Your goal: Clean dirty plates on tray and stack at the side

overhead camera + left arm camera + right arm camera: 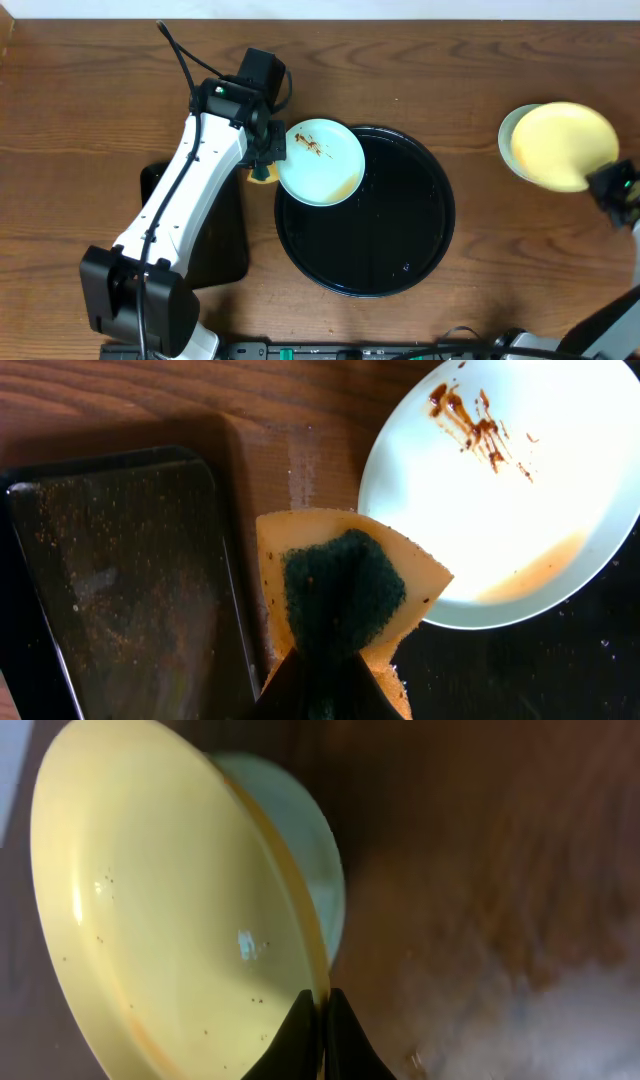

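The left arm rises from its base at the near left corner and stretches away and to the right, wrist bent downward. The left pincer is clamped tight on a sponge. The right arm comes in from the near right corner. The right pincer pinches a yellow plate by its rim.

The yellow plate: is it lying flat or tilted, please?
Tilted: the yellow plate, rim pinched by the right gripper, leans over the mint plate.
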You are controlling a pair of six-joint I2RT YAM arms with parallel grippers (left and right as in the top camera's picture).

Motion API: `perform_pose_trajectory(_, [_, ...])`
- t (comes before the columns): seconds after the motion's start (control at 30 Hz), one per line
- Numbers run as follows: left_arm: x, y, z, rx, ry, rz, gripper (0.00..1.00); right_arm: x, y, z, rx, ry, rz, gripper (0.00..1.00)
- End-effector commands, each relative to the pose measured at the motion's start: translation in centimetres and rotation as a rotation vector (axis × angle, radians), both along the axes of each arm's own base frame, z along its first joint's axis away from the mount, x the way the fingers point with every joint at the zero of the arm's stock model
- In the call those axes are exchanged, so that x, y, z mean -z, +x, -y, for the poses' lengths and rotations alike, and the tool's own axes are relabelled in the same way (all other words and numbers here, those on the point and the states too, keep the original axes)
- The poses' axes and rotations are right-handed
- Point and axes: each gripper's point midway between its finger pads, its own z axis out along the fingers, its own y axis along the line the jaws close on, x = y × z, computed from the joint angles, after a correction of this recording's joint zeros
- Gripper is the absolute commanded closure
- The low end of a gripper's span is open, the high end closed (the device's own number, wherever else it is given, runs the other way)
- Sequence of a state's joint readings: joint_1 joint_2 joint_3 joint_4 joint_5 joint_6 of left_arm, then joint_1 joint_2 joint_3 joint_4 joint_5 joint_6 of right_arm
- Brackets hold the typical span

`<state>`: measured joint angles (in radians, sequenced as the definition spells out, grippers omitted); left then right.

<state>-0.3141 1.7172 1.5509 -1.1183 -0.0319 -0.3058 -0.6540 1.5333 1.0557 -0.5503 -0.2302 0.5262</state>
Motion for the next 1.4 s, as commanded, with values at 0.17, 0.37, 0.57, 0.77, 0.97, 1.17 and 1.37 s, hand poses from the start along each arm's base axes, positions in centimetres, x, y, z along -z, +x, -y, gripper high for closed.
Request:
perform_pose_trajectory(0.17, [-0.1,0.1,-0.2,0.011,0.005,0.000,0.93,3.1,2.7,2.1,0.046,0.068,-0.048,0.98])
perform_pose_trajectory(0.37, [-0.1,0.1,-0.2,0.011,0.005,0.001,0.93,6.4,3.8,1.0,0.008,0.104,-0.087,0.98])
perform_pose_trajectory(0.57, [-0.1,0.1,-0.2,0.011,0.005,0.001,0.93,7.8,6.7,-2.0,-0.064,0.106,-0.074,0.99])
perform_pose_trajectory(0.77, [-0.1,0.1,-0.2,0.011,0.005,0.001,0.93,7.5,8.9,-5.3,-0.110,0.103,-0.052,0.24])
perform_pose_trajectory(0.97, [-0.1,0.1,-0.2,0.011,0.005,0.001,0.92,7.7,7.7,-5.4,-0.113,0.118,-0.093,0.01])
perform_pose_trajectory(1.17, [-0.1,0.1,-0.3,0.011,0.011,0.003,0.93,2.7,8.5,-5.1,-0.186,0.020,0.002,0.01])
perform_pose_trajectory(1.37, [-0.2,0.4,-1.2,-0.004,0.056,0.016,0.93,-7.2,9.0,-6.3,-0.302,-0.109,0.104,0.01])
